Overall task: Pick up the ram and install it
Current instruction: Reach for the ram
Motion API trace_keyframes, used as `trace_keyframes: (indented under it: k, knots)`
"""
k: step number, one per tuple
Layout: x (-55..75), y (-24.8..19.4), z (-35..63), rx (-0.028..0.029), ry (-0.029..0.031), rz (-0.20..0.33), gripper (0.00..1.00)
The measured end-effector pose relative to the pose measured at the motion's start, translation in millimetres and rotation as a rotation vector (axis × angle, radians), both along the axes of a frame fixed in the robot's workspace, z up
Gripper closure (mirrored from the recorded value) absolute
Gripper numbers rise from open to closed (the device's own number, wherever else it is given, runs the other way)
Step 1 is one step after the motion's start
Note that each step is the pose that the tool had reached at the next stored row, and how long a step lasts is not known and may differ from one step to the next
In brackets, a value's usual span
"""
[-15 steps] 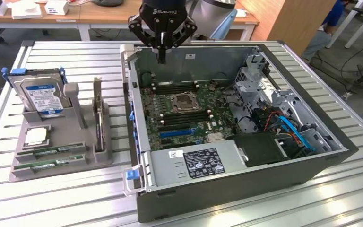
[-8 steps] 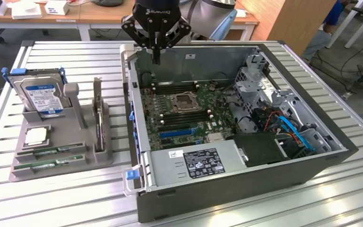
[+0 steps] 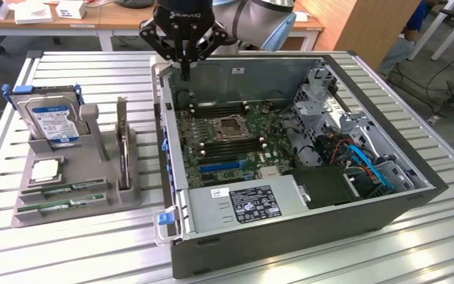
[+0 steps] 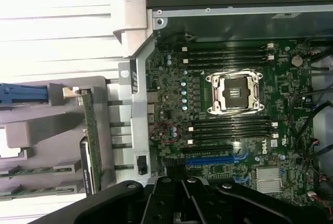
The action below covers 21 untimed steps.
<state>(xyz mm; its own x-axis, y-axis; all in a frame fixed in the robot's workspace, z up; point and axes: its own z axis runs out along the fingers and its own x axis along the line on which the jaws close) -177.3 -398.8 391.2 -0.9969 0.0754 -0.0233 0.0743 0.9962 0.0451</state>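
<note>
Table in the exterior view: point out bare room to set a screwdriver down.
Free on the table: the near strip in front of the gray holder and computer case, the slats beyond the holder, and the corner at the exterior view's right of the case. Crowded: the gap between holder and case, and inside the case.

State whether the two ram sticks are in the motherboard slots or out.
Out. Both ram sticks stand on edge in the grey holder beside the case; the motherboard slots look empty.

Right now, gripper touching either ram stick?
Apart. Exterior view: gripper hangs over the computer case wall; both ram sticks stand in the gray tray.
</note>
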Motion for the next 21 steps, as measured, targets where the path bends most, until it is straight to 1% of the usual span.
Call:
trace_keyframes:
  k: [8,21]
  knots:
    - [-15.4,0.0,-0.8,-0.0001,0.0000,0.000,0.91]
    - [-45.7,0.0,-2.2,-0.0001,0.0001,0.000,0.91]
